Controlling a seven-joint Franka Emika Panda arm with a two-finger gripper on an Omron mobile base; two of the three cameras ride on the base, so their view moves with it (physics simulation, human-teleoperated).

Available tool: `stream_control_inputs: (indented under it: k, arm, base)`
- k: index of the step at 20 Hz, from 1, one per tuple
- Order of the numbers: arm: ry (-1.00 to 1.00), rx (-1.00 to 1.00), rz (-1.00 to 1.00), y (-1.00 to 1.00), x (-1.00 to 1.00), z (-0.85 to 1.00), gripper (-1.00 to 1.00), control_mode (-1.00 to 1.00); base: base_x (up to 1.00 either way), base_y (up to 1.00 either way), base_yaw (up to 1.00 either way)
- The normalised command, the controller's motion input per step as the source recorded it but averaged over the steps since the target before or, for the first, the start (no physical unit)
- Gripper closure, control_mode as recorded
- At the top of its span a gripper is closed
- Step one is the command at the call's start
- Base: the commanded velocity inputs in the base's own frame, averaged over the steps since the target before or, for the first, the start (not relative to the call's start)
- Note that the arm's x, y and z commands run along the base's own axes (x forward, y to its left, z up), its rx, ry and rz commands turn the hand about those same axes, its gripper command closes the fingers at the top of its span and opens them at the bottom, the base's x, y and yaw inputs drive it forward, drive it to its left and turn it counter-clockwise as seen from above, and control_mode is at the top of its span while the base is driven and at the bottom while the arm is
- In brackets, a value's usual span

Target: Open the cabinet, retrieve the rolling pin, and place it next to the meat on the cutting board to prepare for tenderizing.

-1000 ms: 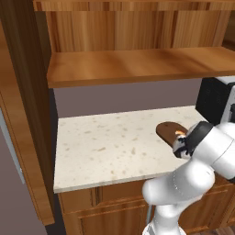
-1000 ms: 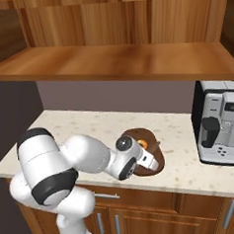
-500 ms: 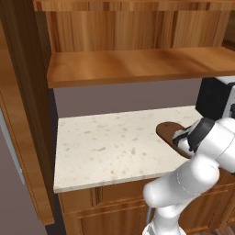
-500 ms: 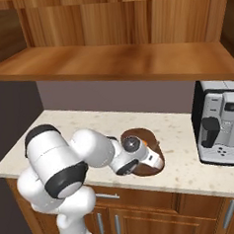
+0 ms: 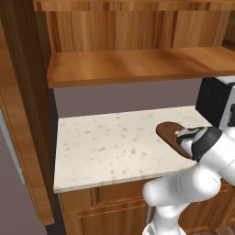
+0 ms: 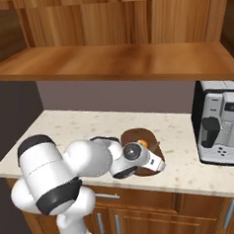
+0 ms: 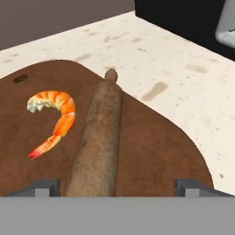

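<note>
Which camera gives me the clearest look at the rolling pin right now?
The hand view: the rolling pin lies on the cutting board beside the shrimp, between the open fingertips. In both base views the robot's arm covers that spot, so I cannot make it out.

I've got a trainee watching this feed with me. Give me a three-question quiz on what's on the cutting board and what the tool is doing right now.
1. True or false: the rolling pin lies flat on the cutting board.
2. In the hand view, the shrimp lies: A) under the pin, B) beside the pin, apart from it, C) off the board on the counter.
3. Fill in: the tool is ____, its fingers standing either side of the pin's near end.

Key: 1 true. 2 B. 3 open.
</note>
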Motion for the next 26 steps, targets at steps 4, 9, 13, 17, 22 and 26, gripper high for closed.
stream_control_inputs:
  k: [4, 9, 13, 17, 22, 26]
  arm:
    - [0.0, 0.0, 0.0, 0.0, 0.02, 0.54, -1.0, -1.0]
    - [0.0, 0.0, 0.0, 0.0, 0.09, 0.62, -1.0, -1.0]
    - [0.0, 0.0, 0.0, 0.0, 0.01, 0.59, -1.0, -1.0]
    - [0.0, 0.0, 0.0, 0.0, -0.03, 0.53, -1.0, -1.0]
    - [0.0, 0.0, 0.0, 0.03, -0.25, 0.54, -1.0, -1.0]
    - [0.0, 0.0, 0.0, 0.12, -0.37, 0.48, -1.0, -1.0]
  base:
    - [0.0, 0.0, 0.0]
    - [0.0, 0.0, 0.0]
    - [0.0, 0.0, 0.0]
    - [0.0, 0.0, 0.0]
    - [0.0, 0.0, 0.0]
    - [0.0, 0.0, 0.0]
